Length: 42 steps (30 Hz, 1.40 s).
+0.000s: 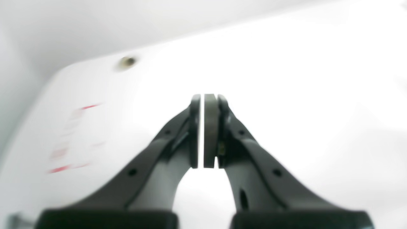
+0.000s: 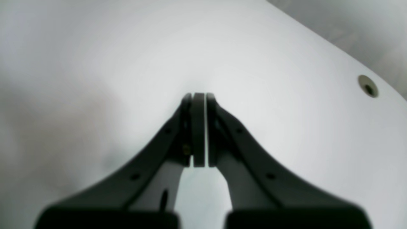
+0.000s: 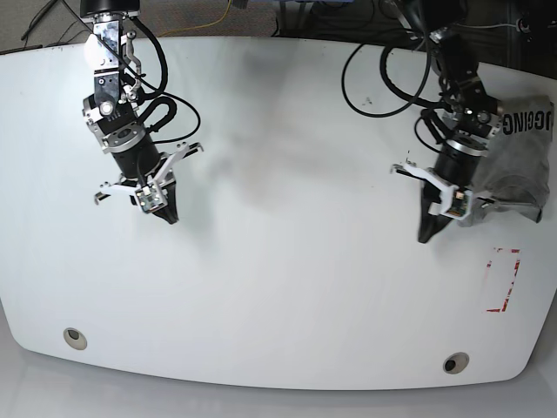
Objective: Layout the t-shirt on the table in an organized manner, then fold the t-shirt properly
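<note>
- A folded heather-grey cotton t-shirt (image 3: 518, 165) with black block lettering is seen at the right edge of the glossy white curved desk (image 3: 287, 261).
- Both dark fingers, left (image 1: 203, 132) and right (image 2: 199, 130), are pressed together, holding nothing.

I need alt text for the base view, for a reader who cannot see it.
Two robot arms hang over a white table, jaws shut and empty. A folded grey t-shirt lies at the right edge, behind the left gripper; the right gripper is far left.

Both arms are angled downward; the left gripper (image 3: 428, 233) and the right gripper (image 3: 169, 213) are each seen closed, pads pressed together, with nothing held
</note>
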{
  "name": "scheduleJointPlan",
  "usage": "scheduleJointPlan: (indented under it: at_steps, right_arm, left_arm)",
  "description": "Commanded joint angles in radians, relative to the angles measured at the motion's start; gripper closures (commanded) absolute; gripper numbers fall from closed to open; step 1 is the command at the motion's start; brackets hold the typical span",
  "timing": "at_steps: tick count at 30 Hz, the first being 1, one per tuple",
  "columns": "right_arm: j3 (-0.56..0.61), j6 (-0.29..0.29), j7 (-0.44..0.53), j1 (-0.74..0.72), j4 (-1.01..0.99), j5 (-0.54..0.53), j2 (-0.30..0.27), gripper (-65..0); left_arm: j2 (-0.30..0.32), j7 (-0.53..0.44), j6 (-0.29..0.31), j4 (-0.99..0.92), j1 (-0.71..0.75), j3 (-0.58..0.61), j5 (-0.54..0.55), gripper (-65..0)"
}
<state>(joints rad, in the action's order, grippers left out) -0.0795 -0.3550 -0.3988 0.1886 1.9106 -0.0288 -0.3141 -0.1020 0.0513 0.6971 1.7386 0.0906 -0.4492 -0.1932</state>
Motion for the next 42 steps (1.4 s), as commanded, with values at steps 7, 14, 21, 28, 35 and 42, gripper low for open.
scheduleJointPlan:
  at_steps: [7, 14, 21, 28, 35, 42]
  right_arm:
    - [-0.138, -0.016, 0.077, 0.071, 0.020, -0.023, -0.004, -0.3]
    - [-0.210, -0.077, 0.084, 0.145, 0.022, -0.038, -0.003, -0.3]
    - [-0.225, -0.075, 0.100, 0.222, 0.025, -0.033, -0.003, -0.3]
    - [-0.230, -0.072, 0.122, 0.326, 0.056, -0.032, -0.003, -0.1]
    - [-0.239, -0.069, 0.122, 0.427, 0.092, -0.030, 0.033, -0.1]
    - [-0.302, -0.075, 0.126, 0.539, 0.103, -0.032, 0.076, -0.1]
  left_arm:
    - [-0.055, -0.083, 0.001, 0.024, 0.077, 0.048, -0.010, 0.0]
    - [-0.055, -0.167, 0.001, 0.070, 0.183, 0.074, -0.010, 0.0]
    - [-0.055, -0.190, -0.029, 0.116, 0.294, 0.091, -0.007, 0.0]
    - [-0.055, -0.189, -0.040, 0.168, 0.406, 0.083, -0.007, 0.0]
    - [-0.055, -0.192, -0.038, 0.205, 0.519, 0.069, -0.004, 0.0]
    - [-0.055, -0.193, -0.035, 0.222, 0.634, 0.034, 0.024, 0.0]
